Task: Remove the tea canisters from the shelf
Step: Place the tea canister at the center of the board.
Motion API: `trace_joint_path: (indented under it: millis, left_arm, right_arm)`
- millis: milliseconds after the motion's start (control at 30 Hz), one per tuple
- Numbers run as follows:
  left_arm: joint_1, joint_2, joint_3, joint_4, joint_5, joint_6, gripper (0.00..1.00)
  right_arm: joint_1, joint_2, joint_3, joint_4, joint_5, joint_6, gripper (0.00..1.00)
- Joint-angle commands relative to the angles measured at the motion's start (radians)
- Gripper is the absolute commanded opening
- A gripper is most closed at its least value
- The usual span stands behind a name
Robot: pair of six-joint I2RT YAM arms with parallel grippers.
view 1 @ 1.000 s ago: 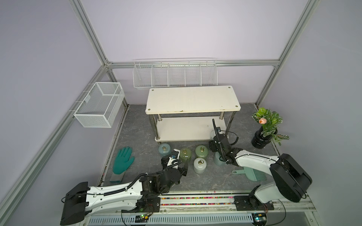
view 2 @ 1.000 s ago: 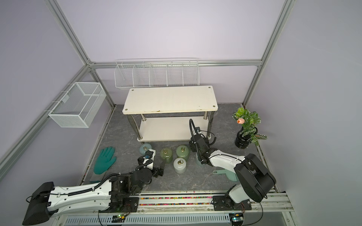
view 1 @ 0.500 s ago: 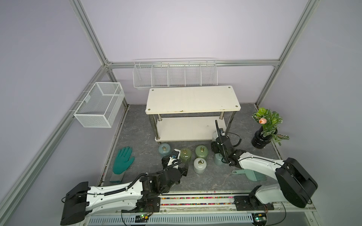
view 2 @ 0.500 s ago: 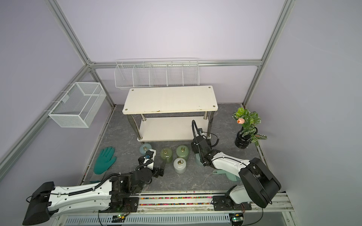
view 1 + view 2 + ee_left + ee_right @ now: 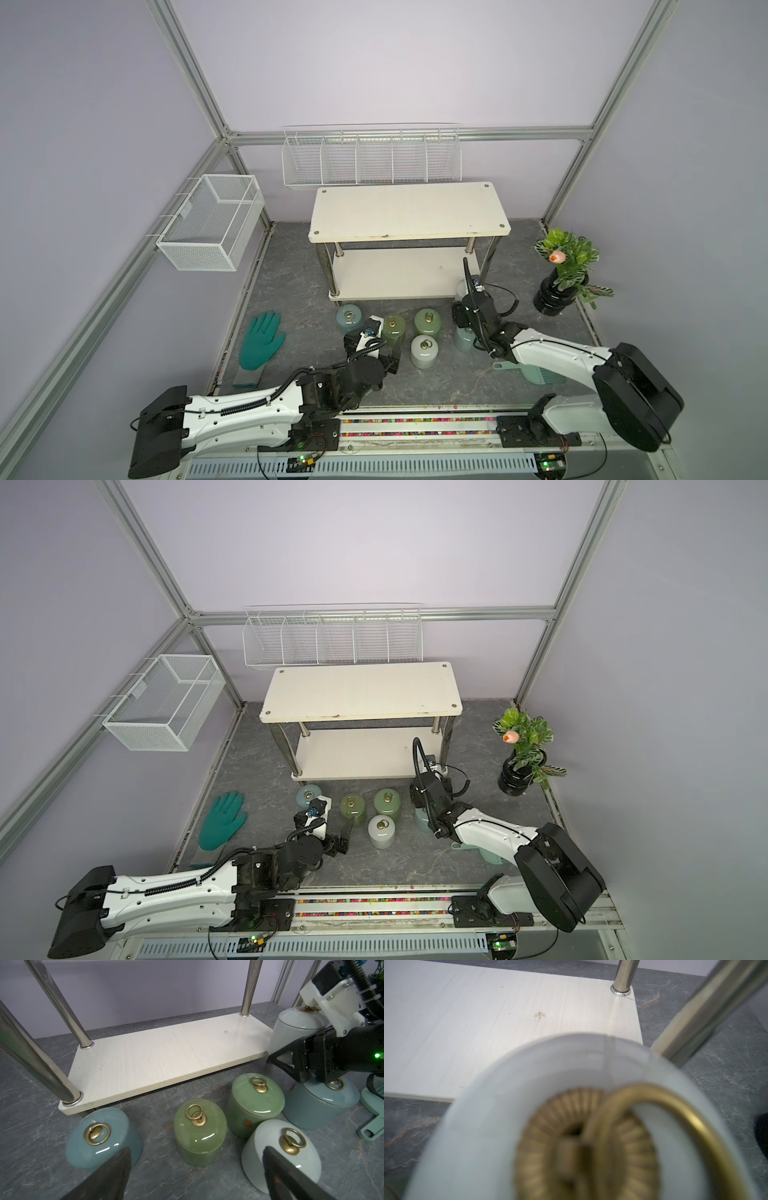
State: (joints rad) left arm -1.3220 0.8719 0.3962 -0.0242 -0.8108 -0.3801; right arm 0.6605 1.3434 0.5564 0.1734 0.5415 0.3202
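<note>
Overhead barely glimpsed — white canister (image 5: 483, 1118) fills the right wrist view.

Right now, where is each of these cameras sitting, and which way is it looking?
Top views: high above the robot's base, looking down and forward at the shelf; both show the left arm and right arm.
Left wrist: low on the left arm, facing the lower board and the canisters before it; its own dark fingertips show.
Right wrist: on the right arm, close above the white canister; no robot part clearly visible.
Shared: both wrist views show that canister and the lower board.
</note>
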Motion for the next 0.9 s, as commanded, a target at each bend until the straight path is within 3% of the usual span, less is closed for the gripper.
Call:
trace_joint_path:
  millis: [0, 867]
  left_arm:
    - [0.006, 0.008, 0.036, 0.010, 0.005, 0.014, 1.00]
    - [0.006, 0.024, 0.037, 0.042, 0.030, 0.037, 1.00]
  right_arm:
    - [-0.007, -0.030, -0.031, -0.005, 0.050, 0.028, 0.59]
    - [-0.053, -0.115, -0.091, -0.125, 0.209, 0.160, 0.59]
